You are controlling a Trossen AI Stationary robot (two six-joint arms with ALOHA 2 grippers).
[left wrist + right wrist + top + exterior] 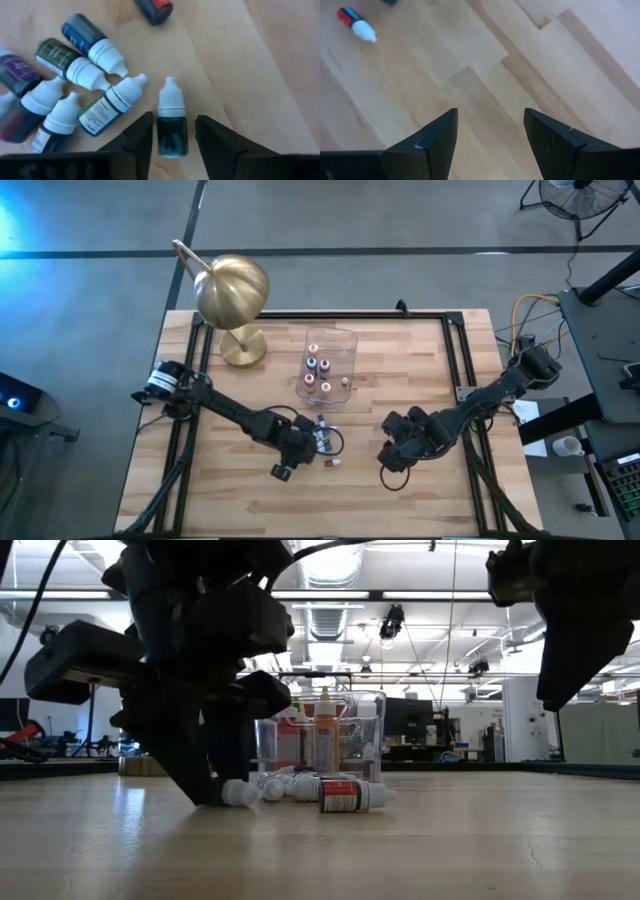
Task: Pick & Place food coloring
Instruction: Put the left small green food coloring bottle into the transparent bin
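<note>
Several tiny food coloring bottles with white caps lie on their sides in a cluster on the wooden table. My left gripper is open and low at the table. Its fingers stand on either side of a dark green bottle that lies apart from the cluster, with a thin gap showing on each side. A red-labelled bottle lies alone nearer the table's near edge. Several more bottles stand upright in the clear tub. My right gripper is open, hovering over bare wood to the right.
A brass-coloured dome lamp stands at the table's far left corner, its round base beside the tub. A black frame runs along the table's edges. Bare wood lies near and right of the bottles.
</note>
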